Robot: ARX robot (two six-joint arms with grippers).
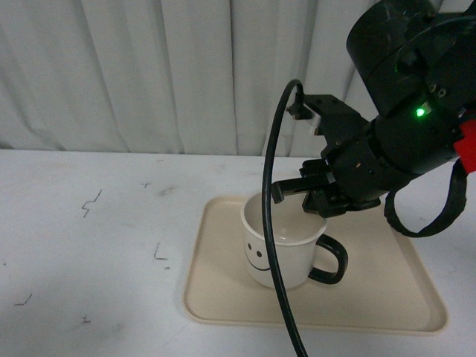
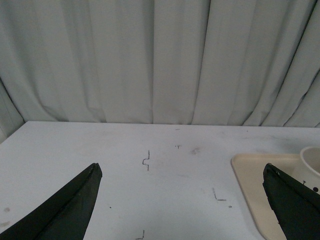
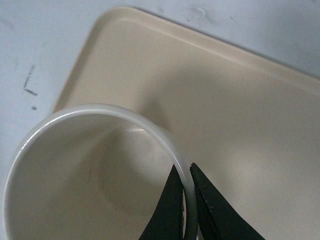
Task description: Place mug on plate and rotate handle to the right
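Mug: cream-white smiley mug (image 1: 271, 256) on beige rectangular plastic plate (image 1: 387, 297), under my right hand (image 3: 184, 175).
Right hand: pinching its rim, one finger inside.

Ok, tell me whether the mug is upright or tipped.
Upright. The mug sits flat on the plate with its open rim facing up and the smiley face level; the right gripper is pinching the rim.

Looks like a robot test lab
Scuffed white surface (image 1: 111, 245), plain grey curtain (image 1: 149, 74) all along the back.
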